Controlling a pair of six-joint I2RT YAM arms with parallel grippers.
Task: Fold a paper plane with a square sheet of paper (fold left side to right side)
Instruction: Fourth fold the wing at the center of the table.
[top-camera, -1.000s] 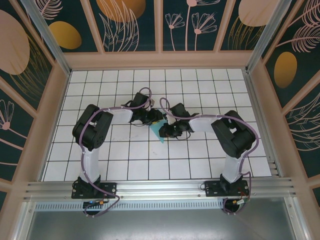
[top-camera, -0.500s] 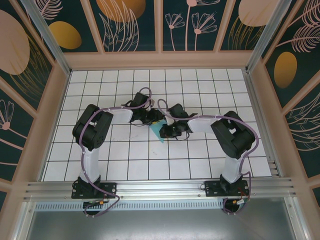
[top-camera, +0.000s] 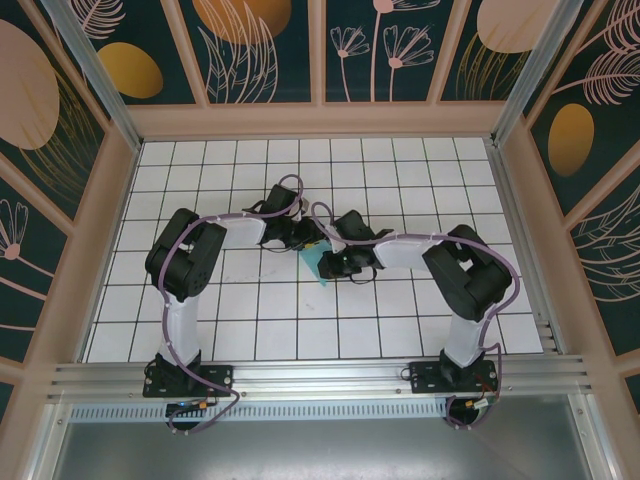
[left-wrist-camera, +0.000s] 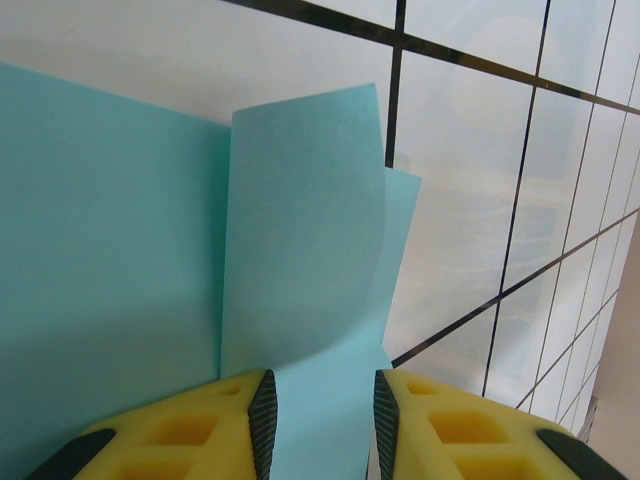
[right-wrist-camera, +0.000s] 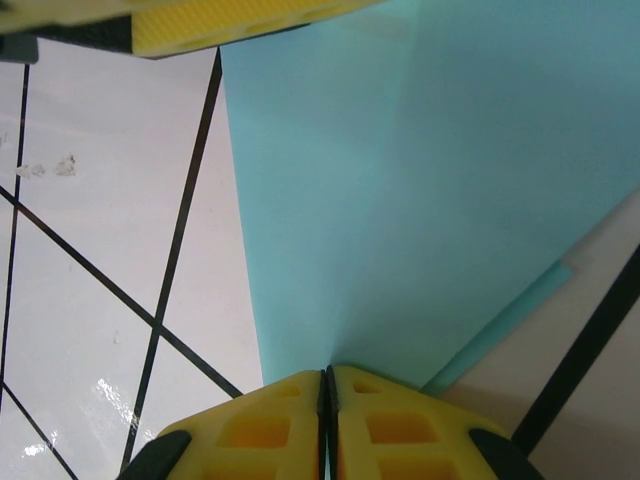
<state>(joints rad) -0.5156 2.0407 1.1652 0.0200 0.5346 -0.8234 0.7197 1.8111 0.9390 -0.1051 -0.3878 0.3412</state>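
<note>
**Meanwhile, paper sat pinched at mid-table**

Overhead, the white gridded table (top-camera: 200, 300) lay inside its patterned walls (top-camera: 60, 110). The left arm (top-camera: 185, 262) and the right arm (top-camera: 470, 275) both reached inward, and their wrists nearly met over the middle tiles. Between them lay the paper (top-camera: 318, 262), of which a small turquoise corner showed from above, pointing toward the near edge.

From the right wrist, the right gripper (right-wrist-camera: 327, 385) was clenched: its yellow pads met with no gap, and the paper's edge ran straight into their seam, so it grasped the paper. A second layer peeked out just beside that edge. One yellow finger (right-wrist-camera: 200, 25) of the other arm hung over the sheet's far part.

From the left wrist, the left gripper (left-wrist-camera: 321, 400) stood released, its pads parted with the paper visible in the gap. A flap (left-wrist-camera: 300, 220) curled up off the flat sheet just ahead of those pads, its edge lifted clear of the tiles.
</note>
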